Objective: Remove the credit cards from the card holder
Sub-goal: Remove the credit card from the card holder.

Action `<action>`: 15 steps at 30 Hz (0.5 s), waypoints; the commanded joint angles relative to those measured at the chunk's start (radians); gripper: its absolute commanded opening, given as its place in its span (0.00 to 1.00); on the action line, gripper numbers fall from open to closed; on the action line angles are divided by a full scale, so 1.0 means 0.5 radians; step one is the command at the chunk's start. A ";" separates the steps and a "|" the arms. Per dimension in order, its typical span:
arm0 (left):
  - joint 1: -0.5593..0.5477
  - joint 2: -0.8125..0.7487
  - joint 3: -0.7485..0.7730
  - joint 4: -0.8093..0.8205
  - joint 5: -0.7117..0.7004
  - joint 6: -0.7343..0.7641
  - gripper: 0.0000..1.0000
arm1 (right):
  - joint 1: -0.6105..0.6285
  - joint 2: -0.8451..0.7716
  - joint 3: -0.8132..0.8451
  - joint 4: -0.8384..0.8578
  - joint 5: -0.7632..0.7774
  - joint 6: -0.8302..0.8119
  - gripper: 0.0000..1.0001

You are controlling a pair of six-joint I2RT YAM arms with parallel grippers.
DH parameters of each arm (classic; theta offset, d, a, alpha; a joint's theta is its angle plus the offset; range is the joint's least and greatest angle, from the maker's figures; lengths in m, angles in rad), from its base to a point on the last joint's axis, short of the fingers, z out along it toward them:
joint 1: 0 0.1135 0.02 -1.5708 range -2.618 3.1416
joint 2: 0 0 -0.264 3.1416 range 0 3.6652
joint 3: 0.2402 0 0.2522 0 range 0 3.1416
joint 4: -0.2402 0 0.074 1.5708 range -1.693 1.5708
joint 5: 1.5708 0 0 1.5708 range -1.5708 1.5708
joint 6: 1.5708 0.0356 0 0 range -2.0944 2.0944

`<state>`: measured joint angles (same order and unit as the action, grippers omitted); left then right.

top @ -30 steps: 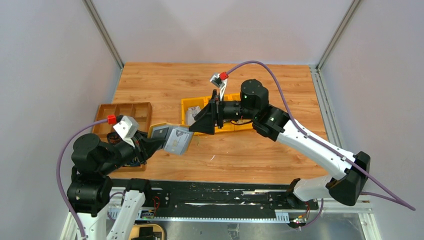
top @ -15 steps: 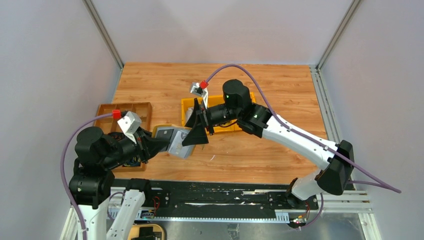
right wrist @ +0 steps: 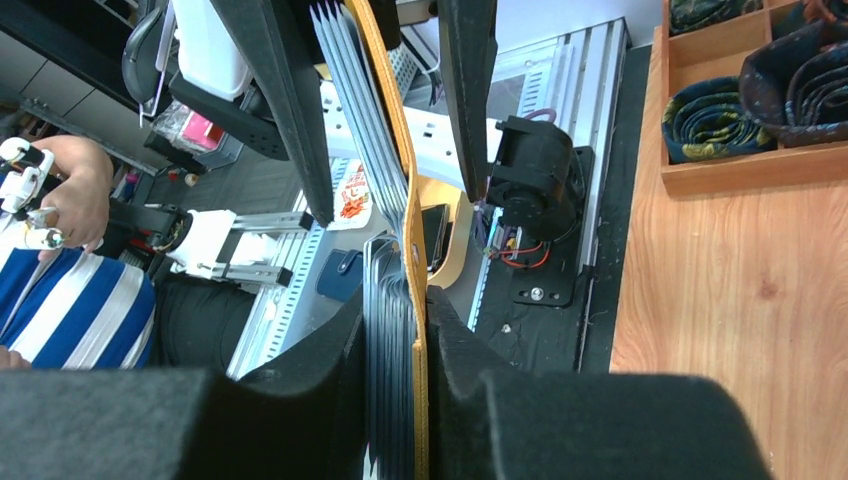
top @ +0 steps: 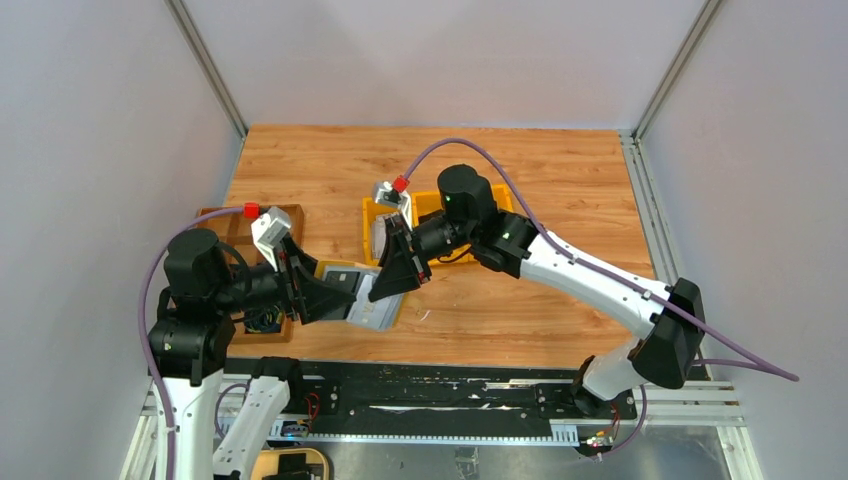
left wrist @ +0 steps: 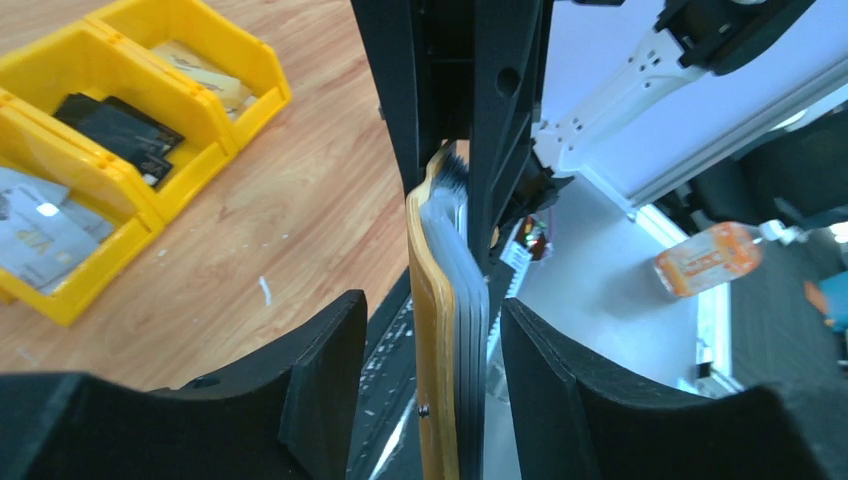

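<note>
Right claw (right wrist: 395, 300) is clenched on the card holder (right wrist: 408, 215), its two fingers pressed flat against the mustard cover on one side and the grey pocket leaves on the other. Left claw (left wrist: 430, 305) is released around the opposite end, with a gap showing on each side of the wallet. Between both claws, the card holder hangs high over the desk (top: 520, 300), well in from its near edge, near the yellow bins (left wrist: 150, 140).
</note>
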<state>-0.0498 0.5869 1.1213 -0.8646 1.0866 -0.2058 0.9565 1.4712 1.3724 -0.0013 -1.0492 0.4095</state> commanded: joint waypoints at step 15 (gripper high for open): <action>-0.002 0.070 0.068 -0.060 0.295 -0.099 0.34 | -0.075 -0.229 -0.165 0.040 -0.223 -0.097 0.00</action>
<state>-0.0498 0.6201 1.1255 -0.8673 1.1931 -0.2653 0.9375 1.3998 1.2999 -0.0029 -1.1027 0.3885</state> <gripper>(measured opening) 0.373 0.231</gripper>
